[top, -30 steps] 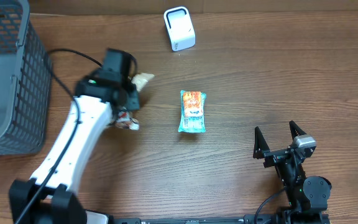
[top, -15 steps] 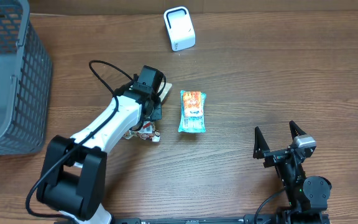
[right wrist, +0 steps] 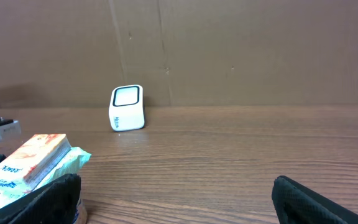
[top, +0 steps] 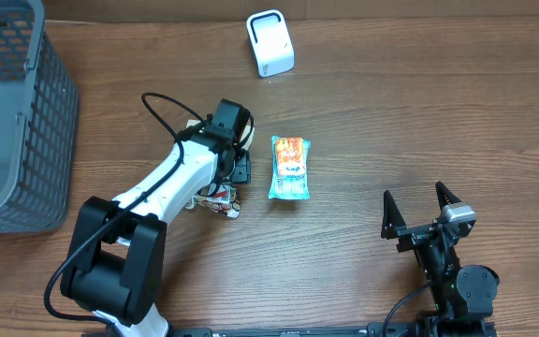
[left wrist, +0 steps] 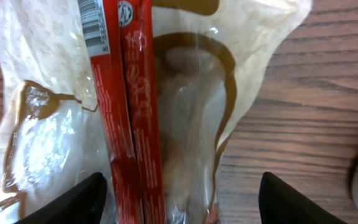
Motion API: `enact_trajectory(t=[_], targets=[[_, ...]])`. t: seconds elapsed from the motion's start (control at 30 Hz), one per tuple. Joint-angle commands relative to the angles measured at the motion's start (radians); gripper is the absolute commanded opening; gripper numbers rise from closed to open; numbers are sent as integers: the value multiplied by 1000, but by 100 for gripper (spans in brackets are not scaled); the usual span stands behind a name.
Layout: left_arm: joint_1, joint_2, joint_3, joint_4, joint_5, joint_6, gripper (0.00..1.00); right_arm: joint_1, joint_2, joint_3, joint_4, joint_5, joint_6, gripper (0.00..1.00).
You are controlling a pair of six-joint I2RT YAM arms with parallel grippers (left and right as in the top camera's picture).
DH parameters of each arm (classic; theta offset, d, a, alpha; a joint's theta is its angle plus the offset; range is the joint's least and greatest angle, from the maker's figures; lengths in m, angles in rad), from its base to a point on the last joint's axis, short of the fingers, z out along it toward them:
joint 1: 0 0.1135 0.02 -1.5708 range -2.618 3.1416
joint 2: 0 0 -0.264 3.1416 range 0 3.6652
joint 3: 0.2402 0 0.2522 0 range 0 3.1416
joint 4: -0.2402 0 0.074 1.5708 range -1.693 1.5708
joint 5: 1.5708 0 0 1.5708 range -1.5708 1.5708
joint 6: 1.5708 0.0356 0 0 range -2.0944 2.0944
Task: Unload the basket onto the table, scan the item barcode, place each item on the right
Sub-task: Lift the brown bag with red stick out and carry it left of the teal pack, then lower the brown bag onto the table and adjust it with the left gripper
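On the table (top: 391,112), left pincer (left wrist: 180,198) newly spread above packet (left wrist: 185,93), right pincer (top: 414,194) wide open

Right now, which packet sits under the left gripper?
The clear red-striped packet, directly below the left gripper; the teal-and-orange packet lies apart to its side.

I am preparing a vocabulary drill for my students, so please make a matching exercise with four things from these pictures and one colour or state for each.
Column one:
1. basket
2. scanner
3. packet
4. right gripper

Column two:
A. open, holding nothing
B. grey mesh
C. teal and orange
D. white

Pairs: 1-B, 2-D, 3-C, 4-A
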Motion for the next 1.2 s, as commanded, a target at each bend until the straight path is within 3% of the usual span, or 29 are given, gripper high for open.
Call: enact_trajectory(t=[0.0,0.4,0.67,0.87,1.17], targets=[[-4,11,78,-35,-16,28,72,-4,-8,-11,5,-1,-6,100],[2,13,73,-97,-131,68,63,-4,-8,-11,5,-1,-6,100],[2,13,22,-95,-131,68,56,-4,-8,-11,5,-1,-6,100],[2,13,5,-95,-165,69,40,-4,-8,-11,5,-1,-6,100],[35,13,5,-100,-160,69,30,-4,-8,-11,5,-1,-6,100]])
